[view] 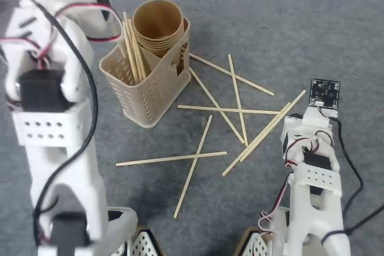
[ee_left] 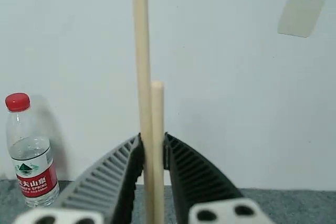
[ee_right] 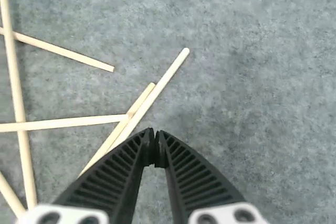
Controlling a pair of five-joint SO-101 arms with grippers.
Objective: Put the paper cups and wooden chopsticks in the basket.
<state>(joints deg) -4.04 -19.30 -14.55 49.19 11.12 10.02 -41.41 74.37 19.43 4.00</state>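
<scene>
A beige slotted basket (view: 146, 101) stands on the grey carpet. It holds a stack of brown paper cups (view: 159, 25) and a few wooden chopsticks (view: 132, 49). Several loose chopsticks (view: 228, 110) lie crossed on the carpet to its right. In the left wrist view my left gripper (ee_left: 152, 139) is shut on two chopsticks (ee_left: 140, 51) that point upward in front of a white wall. My right gripper (ee_right: 154, 134) is shut with nothing in it, just above the carpet beside the ends of two chopsticks (ee_right: 157, 85).
The large white left arm (view: 51, 118) stands close to the basket's left side. The right arm (view: 315, 172) is at the lower right. A water bottle (ee_left: 29, 150) with a red cap stands by the wall.
</scene>
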